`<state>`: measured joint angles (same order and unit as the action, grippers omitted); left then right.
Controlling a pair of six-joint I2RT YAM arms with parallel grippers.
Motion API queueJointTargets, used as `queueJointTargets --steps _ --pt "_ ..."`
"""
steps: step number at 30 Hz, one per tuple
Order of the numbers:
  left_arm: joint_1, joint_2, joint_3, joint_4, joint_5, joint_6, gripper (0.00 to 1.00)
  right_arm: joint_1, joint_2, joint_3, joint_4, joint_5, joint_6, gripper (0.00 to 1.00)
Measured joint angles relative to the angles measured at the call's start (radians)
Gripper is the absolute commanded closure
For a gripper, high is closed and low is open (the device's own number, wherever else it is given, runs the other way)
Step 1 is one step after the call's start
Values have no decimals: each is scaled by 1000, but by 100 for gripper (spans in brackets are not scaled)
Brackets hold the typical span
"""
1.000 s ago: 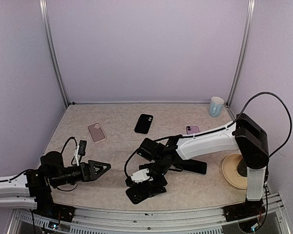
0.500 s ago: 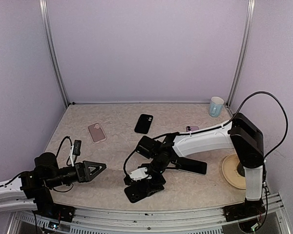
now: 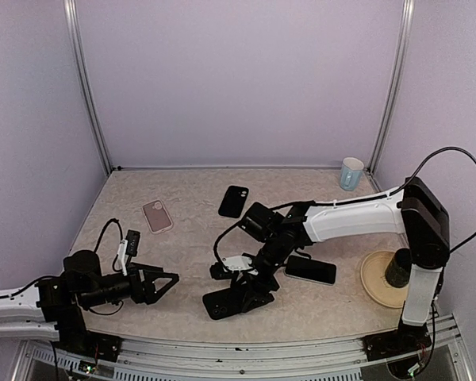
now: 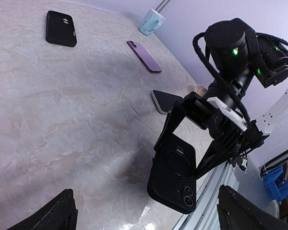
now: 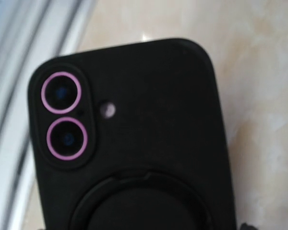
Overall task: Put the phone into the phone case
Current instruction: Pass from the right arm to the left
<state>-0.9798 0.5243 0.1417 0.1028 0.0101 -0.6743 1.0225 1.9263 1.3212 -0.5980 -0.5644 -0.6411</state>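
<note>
The black cased phone [image 3: 232, 302], back up with two pink-ringed lenses and a round ring, is held up off the desk near the desk's [image 3: 182, 198] near edge. The right gripper [image 3: 247, 284] clamps its sides, while the left gripper [image 3: 165, 287] gapes wide.

The table [image 3: 182, 186] is pale and marbled. At 6 o'clock a black cased phone [image 3: 222, 305] is held just above the table, back upward. The right claw [image 3: 243, 287] comes down on it from 1 o'clock, a finger on either side of its far end. Just toward 3 o'clock from there, a dark phone [image 3: 310, 269] lies flat, apart from the claw. At 8 o'clock the left claw [image 3: 168, 288] hangs with its fingers spread wide, pointing toward 3 o'clock and holding nothing. A pink case [image 3: 157, 216] lies at 10 o'clock, a black case [image 3: 234, 201] at 12. A pale blue mug [image 3: 351, 173] stands in the 2 o'clock corner. A tan plate [image 3: 374, 279] at 4 o'clock carries a dark cup [image 3: 397, 267].
</note>
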Motion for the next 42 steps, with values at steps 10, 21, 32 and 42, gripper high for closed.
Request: queueJointTargets --steps 10,21,32,42 --pt "-244 91 47 184 -184 330 1 -75 -97 -52 20 -192 84 26" --pt "-412 397 306 171 -250 852 1 -116 -150 -68 43 -272 108 27" --pt "-414 482 460 -74 -185 1154 6 -121 -159 -111 43 -293 108 26" --pt "-443 561 498 -255 -209 1255 18 -122 -172 -111 43 -311 106 26"
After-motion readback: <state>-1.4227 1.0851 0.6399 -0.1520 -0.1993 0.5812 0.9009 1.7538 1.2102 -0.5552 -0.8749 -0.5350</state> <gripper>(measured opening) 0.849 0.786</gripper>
